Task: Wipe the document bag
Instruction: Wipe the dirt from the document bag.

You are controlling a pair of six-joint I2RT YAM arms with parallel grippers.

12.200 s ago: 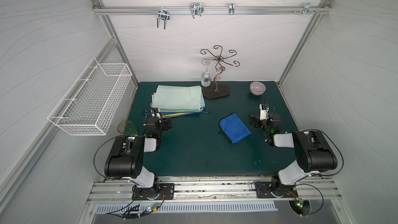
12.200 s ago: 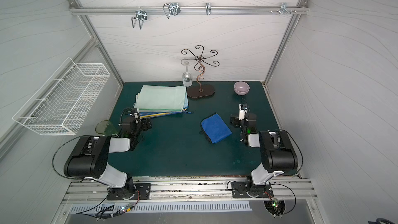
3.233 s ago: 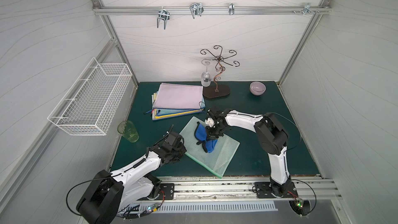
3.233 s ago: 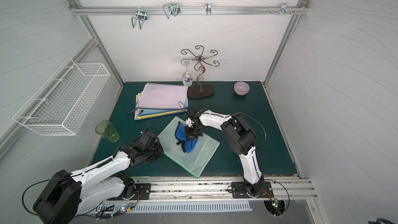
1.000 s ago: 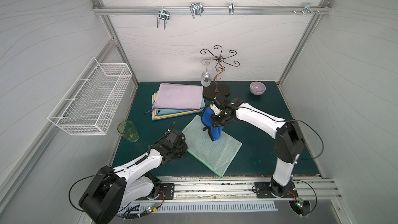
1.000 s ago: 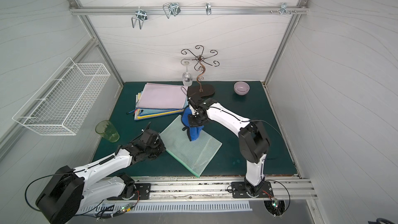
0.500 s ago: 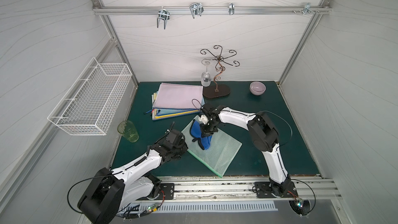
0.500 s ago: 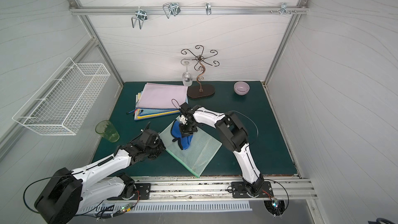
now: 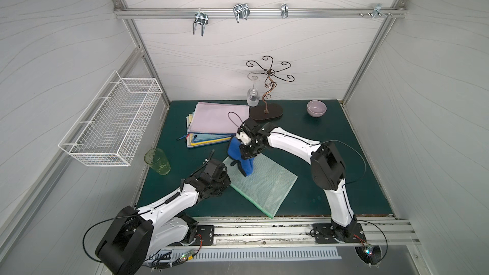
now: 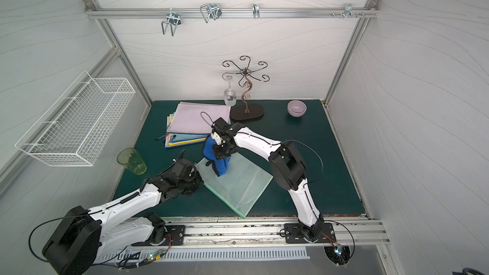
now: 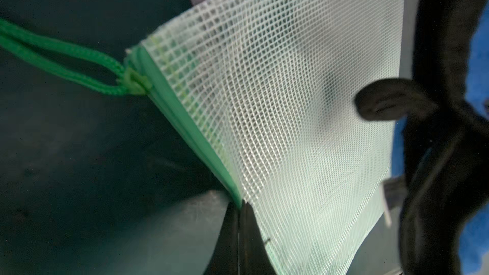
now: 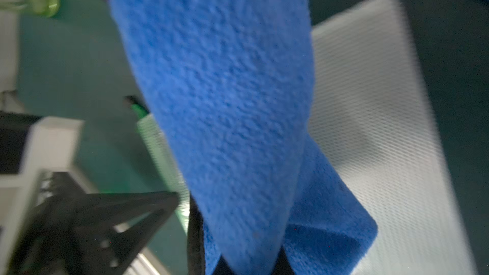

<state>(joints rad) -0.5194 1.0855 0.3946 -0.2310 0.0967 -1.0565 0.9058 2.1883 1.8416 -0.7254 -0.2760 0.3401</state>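
Observation:
The document bag [image 9: 262,183] [image 10: 235,181] is a pale green mesh pouch lying at an angle on the dark green mat. My left gripper [image 9: 228,178] [image 10: 202,178] is shut on its left edge; in the left wrist view the jaws [image 11: 239,207] pinch the green zipper strip of the bag [image 11: 277,101]. My right gripper [image 9: 247,154] [image 10: 222,152] is shut on a blue cloth [image 9: 239,154] [image 10: 215,154] that hangs down over the bag's far corner. In the right wrist view the cloth [image 12: 225,88] fills the middle, with the bag [image 12: 370,128] behind it.
A stack of folders [image 9: 211,123] lies just behind the bag. A glass rack [image 9: 267,109] with a hanging wine glass [image 9: 252,96] and a lilac bowl [image 9: 316,108] stand at the back. A green cup [image 9: 157,161] stands at the left, below a wire basket [image 9: 113,120].
The right gripper has swept the cloth across the bag's far part and now holds it hanging over the far corner. The left gripper has kept its hold in the same place.

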